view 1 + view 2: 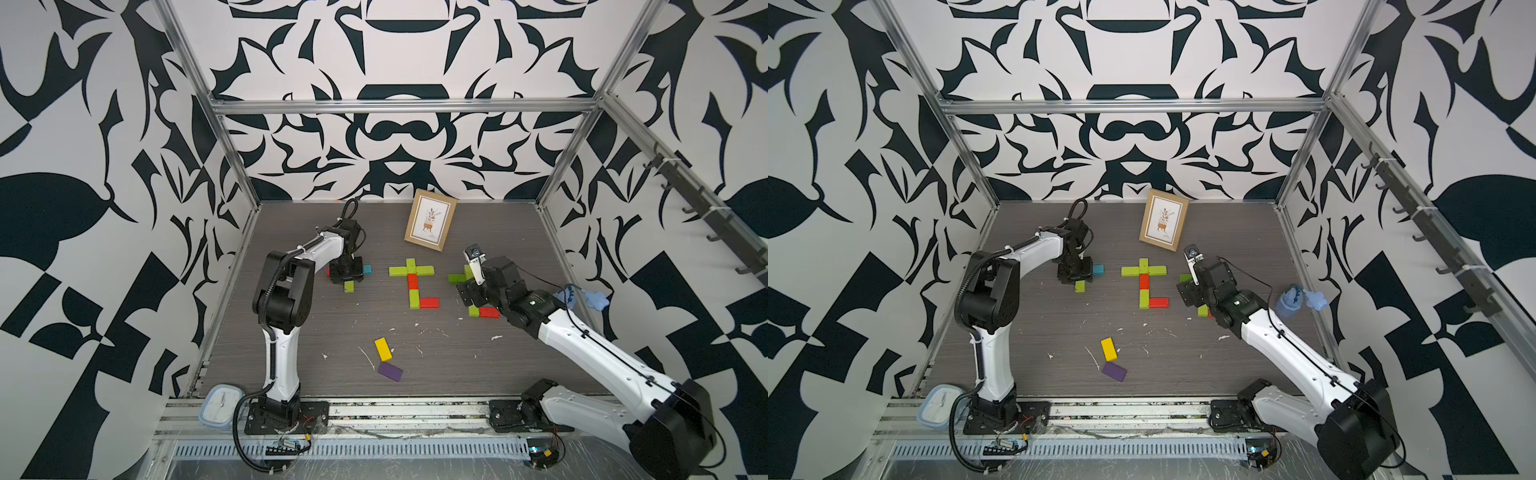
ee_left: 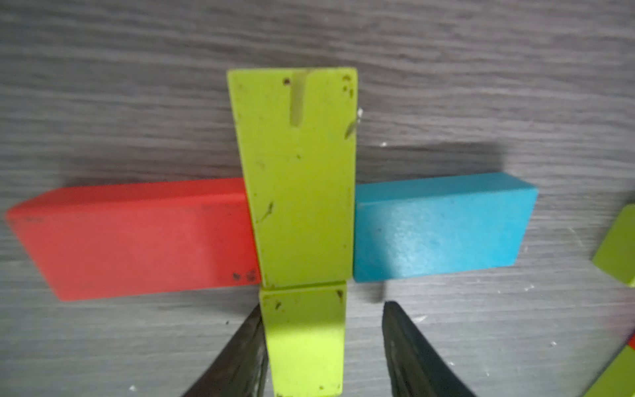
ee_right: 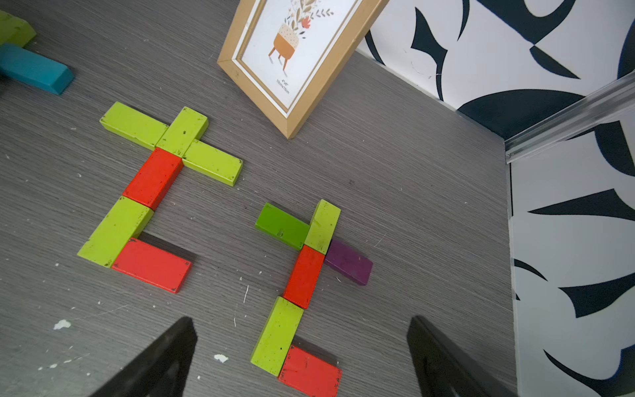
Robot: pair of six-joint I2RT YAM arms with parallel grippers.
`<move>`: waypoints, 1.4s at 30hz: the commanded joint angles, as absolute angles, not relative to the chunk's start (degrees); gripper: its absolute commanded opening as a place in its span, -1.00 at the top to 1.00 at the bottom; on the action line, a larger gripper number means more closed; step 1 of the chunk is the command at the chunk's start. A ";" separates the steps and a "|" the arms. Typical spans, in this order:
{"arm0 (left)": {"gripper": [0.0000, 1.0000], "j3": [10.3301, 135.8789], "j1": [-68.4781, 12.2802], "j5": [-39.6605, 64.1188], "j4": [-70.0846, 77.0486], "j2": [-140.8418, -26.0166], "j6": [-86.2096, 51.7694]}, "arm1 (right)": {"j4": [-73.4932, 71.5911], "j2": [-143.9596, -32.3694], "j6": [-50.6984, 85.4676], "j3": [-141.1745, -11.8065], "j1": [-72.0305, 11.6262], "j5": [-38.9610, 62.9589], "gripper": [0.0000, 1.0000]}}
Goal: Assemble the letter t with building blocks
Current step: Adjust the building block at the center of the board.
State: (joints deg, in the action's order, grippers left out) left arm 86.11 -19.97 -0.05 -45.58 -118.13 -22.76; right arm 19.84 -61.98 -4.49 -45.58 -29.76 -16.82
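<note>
Left end effector [image 2: 323,307]: mine, down low at the left group of building blocks, far-left part of the bench [image 1: 457,365]. Jaws part-open astride the stem lime block [image 2: 305,340]. One finger [image 2: 240,350] touches its side and the other stands off with a clear gap, so no grip. Stem lime block lies flat, end to end with the top lime block [image 2: 299,178]. Red block [image 2: 137,237] butts the top lime block on one side, blue block [image 2: 439,227] on the other, forming a crossbar. In both top views the blue block pokes out right of my left end effector, and the stem lime block pokes out on its near side.

Right end effector [image 3: 302,320]: mine, hangs over the right side of the bench, jaws spread wide, nothing between them. Under it is the right t [image 3: 304,276]: dark green, lime and purple across the top, red then lime down the stem, red foot at the near end.

Middle t [image 1: 411,270], bench centre: lime cross, red then lime stem, red foot pointing right. All flat, pieces touching.

Loose yellow block [image 1: 382,349] and loose purple block [image 1: 390,371] sit near-centre, just beside each other; can't tell if they touch.

Wooden picture frame [image 1: 430,220] stands tilted, far of the middle t, apart from it.
</note>
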 commanded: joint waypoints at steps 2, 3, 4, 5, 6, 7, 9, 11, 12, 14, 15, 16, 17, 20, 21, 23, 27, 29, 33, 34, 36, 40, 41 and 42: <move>-0.09 86.04 -19.55 1.49 -46.67 -116.89 -23.73 | 18.91 -62.15 -4.39 -46.97 -30.08 -17.71 -0.99; -0.08 86.06 -19.51 1.54 -46.67 -116.90 -23.77 | 18.91 -62.21 -4.40 -46.95 -30.14 -17.74 -0.99; -0.07 86.06 -19.51 1.58 -46.67 -116.96 -23.82 | 18.90 -62.17 -4.40 -47.02 -30.15 -17.71 -0.99; -0.07 85.96 -19.51 1.74 -46.59 -116.92 -23.87 | 18.90 -62.15 -4.44 -47.01 -30.14 -17.75 -0.99; -0.06 85.89 -19.40 1.84 -46.52 -116.88 -23.87 | 18.92 -62.10 -4.45 -46.96 -30.14 -17.75 -0.99; -0.05 85.87 -19.42 1.86 -46.49 -116.87 -23.86 | 18.90 -62.12 -4.40 -47.00 -30.10 -17.73 -0.99; -0.05 85.89 -19.42 1.85 -46.49 -116.81 -23.82 | 18.90 -62.22 -4.39 -46.99 -30.15 -17.75 -0.99; -0.05 85.78 -19.38 1.85 -46.49 -116.75 -23.85 | 18.90 -62.30 -4.39 -46.95 -30.15 -17.73 -0.99; -0.04 85.78 -19.42 1.93 -46.49 -116.73 -23.75 | 18.91 -62.29 -4.35 -47.06 -30.14 -17.75 -0.99; -0.04 85.79 -19.42 2.06 -46.49 -116.67 -23.75 | 18.90 -62.31 -4.41 -46.99 -30.10 -17.73 -0.99; -0.03 85.78 -19.42 2.15 -46.41 -116.71 -23.66 | 18.90 -62.34 -4.44 -47.06 -30.10 -17.75 -0.99; -0.02 85.79 -19.42 2.26 -46.41 -116.71 -23.66 | 18.94 -62.37 -4.48 -47.02 -30.17 -17.74 -0.99; -0.02 85.78 -19.42 2.28 -46.37 -116.65 -23.64 | 18.90 -62.32 -4.41 -47.10 -30.16 -17.75 -0.99; -0.02 85.86 -19.42 2.46 -46.32 -116.58 -23.56 | 18.90 -62.40 -4.43 -47.02 -30.22 -17.74 -0.99; -0.01 85.90 -19.42 2.42 -46.41 -116.63 -23.56 | 18.90 -62.40 -4.42 -47.04 -30.23 -17.75 -0.99; -0.02 85.87 -19.42 2.29 -46.49 -116.54 -23.60 | 18.90 -62.48 -4.44 -47.07 -30.23 -17.74 -0.99; -0.06 86.04 -19.42 1.55 -46.84 -116.53 -23.60 | 18.90 -62.58 -4.43 -47.19 -30.19 -17.68 -0.99; -0.07 86.08 -19.42 1.25 -47.10 -116.43 -23.57 | 18.90 -62.57 -4.48 -47.16 -30.23 -17.75 -0.99; -0.13 86.31 -19.42 0.77 -47.29 -116.21 -23.62 | 18.92 -62.58 -4.47 -47.20 -30.23 -17.67 -0.99; -0.15 86.25 -19.39 0.54 -47.29 -116.04 -23.57 | 18.94 -62.62 -4.48 -47.14 -30.21 -17.66 -0.99; -0.22 86.02 -19.42 -0.07 -47.28 -115.33 -23.51 | 18.90 -62.62 -4.48 -47.16 -30.22 -17.66 -0.99; -0.35 84.96 -19.42 -0.01 -47.29 -112.75 -22.93 | 18.97 -62.64 -4.57 -47.28 -30.19 -17.67 -0.99; -0.38 84.70 -19.42 0.34 -47.28 -111.95 -22.70 | 18.98 -62.74 -4.57 -47.30 -30.23 -17.70 -0.98; -0.41 84.35 -19.38 0.67 -48.03 -110.96 -22.57 | 18.97 -62.80 -4.65 -47.35 -30.18 -17.73 -0.98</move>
